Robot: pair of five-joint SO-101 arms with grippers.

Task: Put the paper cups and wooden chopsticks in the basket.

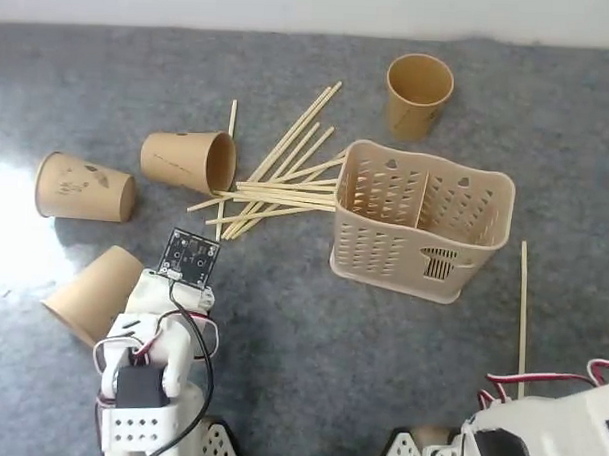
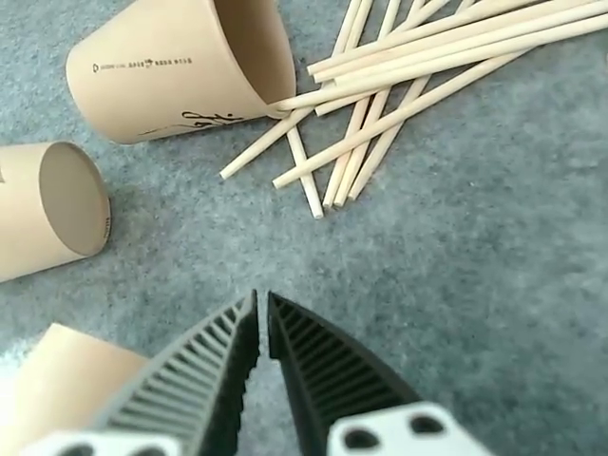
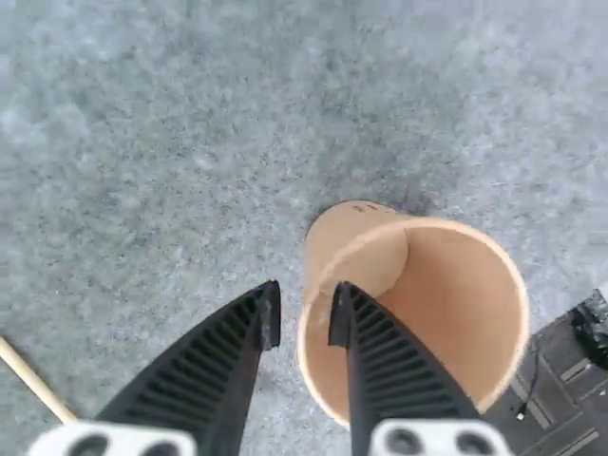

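Three paper cups lie on their sides on the grey mat at the left [image 1: 190, 161] [image 1: 84, 187] [image 1: 97, 293], and a fourth stands upright at the back [image 1: 419, 92]. A fan of wooden chopsticks [image 1: 276, 182] lies between the cups and the beige basket [image 1: 485, 209]; one more chopstick [image 1: 523, 316] lies to the basket's right. My left gripper [image 2: 261, 306] hangs shut and empty over bare mat, short of the chopstick ends [image 2: 313, 204]. My right gripper [image 3: 306, 302] is slightly open, its fingers straddling the rim of another paper cup [image 3: 446, 304], one finger inside.
The basket has a divider and two compartments. The left arm [image 1: 149, 373] is at the front left, next to the nearest lying cup. The right arm [image 1: 558, 432] is at the front right corner. Bare mat lies in front of the basket.
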